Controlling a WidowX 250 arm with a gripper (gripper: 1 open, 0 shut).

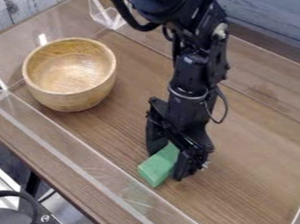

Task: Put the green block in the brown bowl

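From my camera: black pincer down low over wooden bench, jaws wide, one to each side of green block. Block's near end pokes out past jaws; far end hidden under pincer, so contact I can't tell. Block lies by bench's near edge, slightly tilted across boards. Brown bowl well apart, toward bench's left edge, nothing seen inside.

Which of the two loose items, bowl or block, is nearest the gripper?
The green block: it lies right at the gripper, while the brown bowl sits well away from it.
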